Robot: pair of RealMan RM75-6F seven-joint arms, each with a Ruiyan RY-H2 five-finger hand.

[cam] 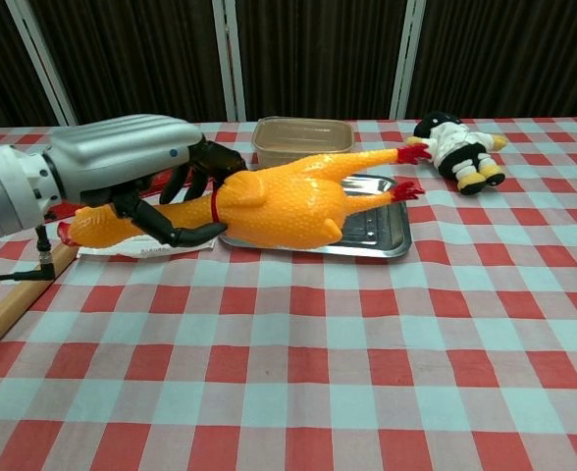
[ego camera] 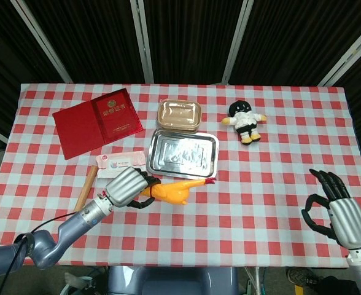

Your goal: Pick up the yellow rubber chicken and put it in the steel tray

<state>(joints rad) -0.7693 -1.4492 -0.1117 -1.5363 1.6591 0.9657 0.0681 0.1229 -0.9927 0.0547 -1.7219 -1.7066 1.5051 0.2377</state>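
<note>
Red-and-white checked cloth (ego camera: pixel 260 203) is seen covering the table before dark curtains. The yellow rubber chicken (cam: pixel 279 201) is held clear of the cloth by the left hand (cam: pixel 136 167), whose fingers are wrapped round its neck; its feet are pointed toward the steel tray (ego camera: pixel 182 155), just beside the near rim. The right hand (ego camera: pixel 335 209) is held empty, fingers spread, at the table's near right edge.

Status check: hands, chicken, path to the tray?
Left hand grips chicken, lifted off table. Right hand open, moving. Tray empty; nothing in the way.
</note>
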